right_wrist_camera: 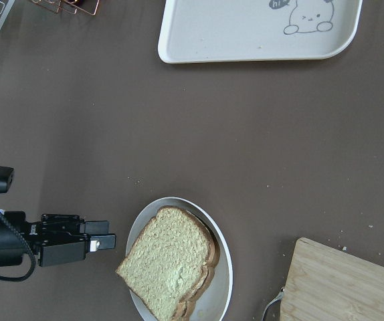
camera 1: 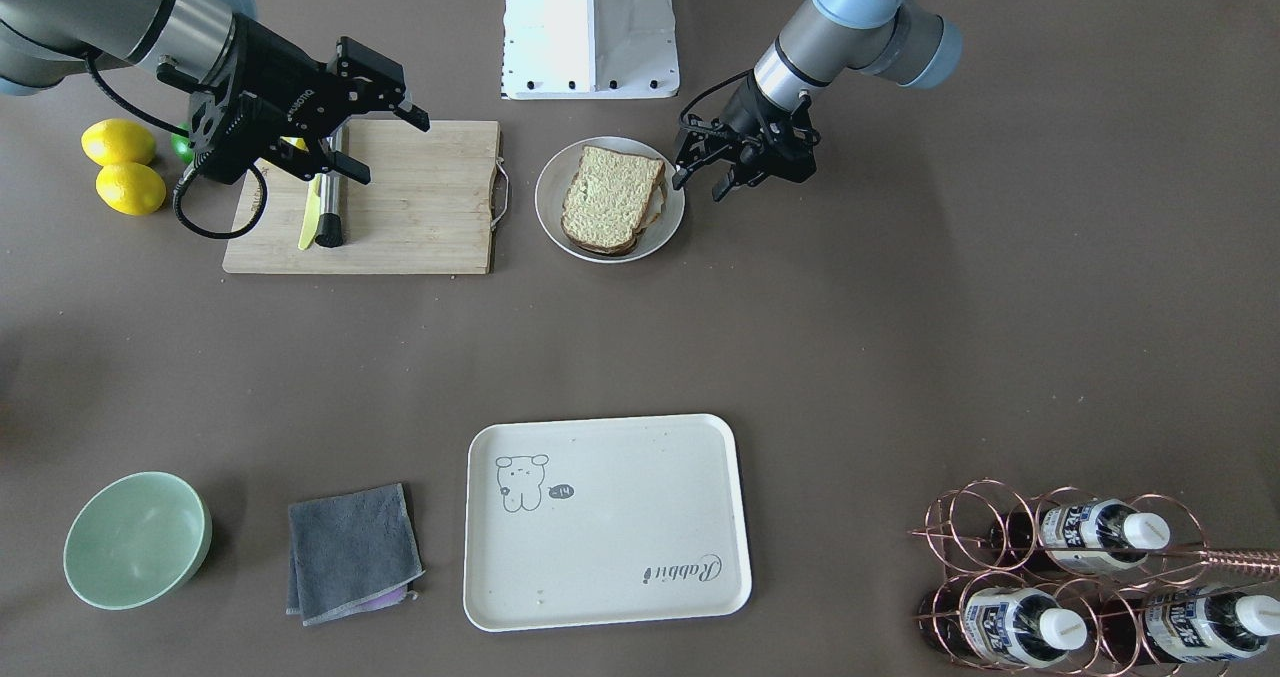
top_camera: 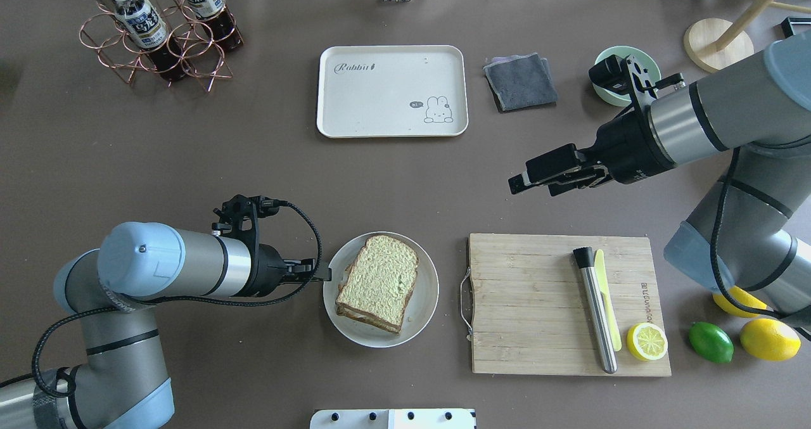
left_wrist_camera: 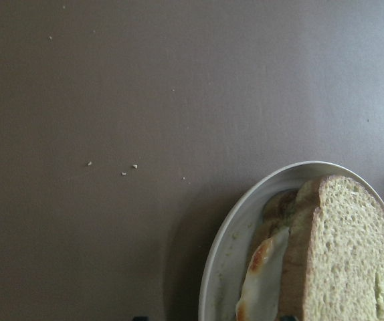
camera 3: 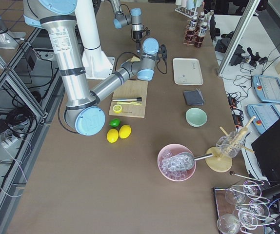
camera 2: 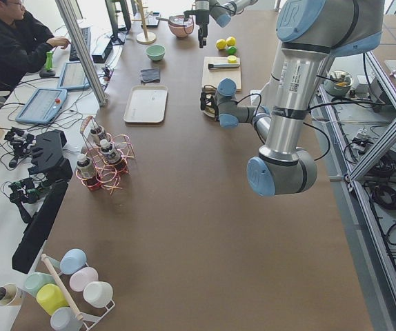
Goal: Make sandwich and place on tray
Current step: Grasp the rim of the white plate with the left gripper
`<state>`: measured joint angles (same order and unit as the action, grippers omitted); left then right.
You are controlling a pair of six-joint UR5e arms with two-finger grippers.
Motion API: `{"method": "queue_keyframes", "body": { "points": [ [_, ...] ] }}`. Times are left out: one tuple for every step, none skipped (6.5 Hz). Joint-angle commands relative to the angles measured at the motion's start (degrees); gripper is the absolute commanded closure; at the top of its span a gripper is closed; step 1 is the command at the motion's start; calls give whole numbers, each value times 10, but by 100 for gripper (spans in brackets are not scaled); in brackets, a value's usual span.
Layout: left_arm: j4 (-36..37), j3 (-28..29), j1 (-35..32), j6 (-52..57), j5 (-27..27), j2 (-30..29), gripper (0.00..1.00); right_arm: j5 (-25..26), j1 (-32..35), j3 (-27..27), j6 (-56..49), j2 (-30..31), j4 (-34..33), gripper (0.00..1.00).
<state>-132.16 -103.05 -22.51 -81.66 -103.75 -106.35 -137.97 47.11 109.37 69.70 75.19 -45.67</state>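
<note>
The sandwich (top_camera: 379, 282) lies stacked on a round white plate (top_camera: 424, 315), speckled bread on top. The left wrist view shows fried egg white (left_wrist_camera: 262, 287) between the slices of the sandwich (left_wrist_camera: 339, 254). My left gripper (camera 1: 702, 187) is low beside the plate's rim, open and holding nothing; it also shows as the left gripper (right_wrist_camera: 105, 241) in the right wrist view. My right gripper (top_camera: 532, 187) hovers open and empty above the table between the bamboo board and the tray. The cream tray (camera 1: 620, 537) with the rabbit drawing lies across the table with nothing on it.
A bamboo cutting board (top_camera: 532, 302) holds a metal rod, a yellow knife and a lemon half (top_camera: 647, 341). Two lemons and a lime (top_camera: 711, 342) lie beside it. A grey cloth (camera 1: 352, 552), a green bowl (camera 1: 135, 539) and a copper bottle rack (camera 1: 1080, 577) flank the tray.
</note>
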Motion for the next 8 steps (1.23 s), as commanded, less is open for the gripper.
{"method": "queue_keyframes", "body": {
  "points": [
    [-27, 28, 0, 0, 1, -7, 46, 1, -2, -4, 0, -1, 1, 1],
    [-27, 40, 1, 0, 2, -17, 47, 1, -2, -6, -2, -1, 1, 1],
    [-27, 40, 1, 0, 2, -18, 49, 1, -2, -7, -2, -2, 1, 1],
    [-27, 41, 4, 0, 2, -19, 52, 1, -2, -8, -3, -2, 1, 1],
    [-27, 44, 6, 0, 4, -19, 53, 1, -2, -9, -3, -3, 0, 1],
    [-27, 49, 7, 0, 4, -19, 55, 0, 0, -10, -3, -4, 0, 1],
    [-27, 50, 7, 0, 4, -20, 55, 0, 1, -10, -3, -6, -1, 1],
    [-27, 50, 10, -1, 4, -25, 55, 1, 1, -10, -3, -6, -1, 1]
  ]
}}
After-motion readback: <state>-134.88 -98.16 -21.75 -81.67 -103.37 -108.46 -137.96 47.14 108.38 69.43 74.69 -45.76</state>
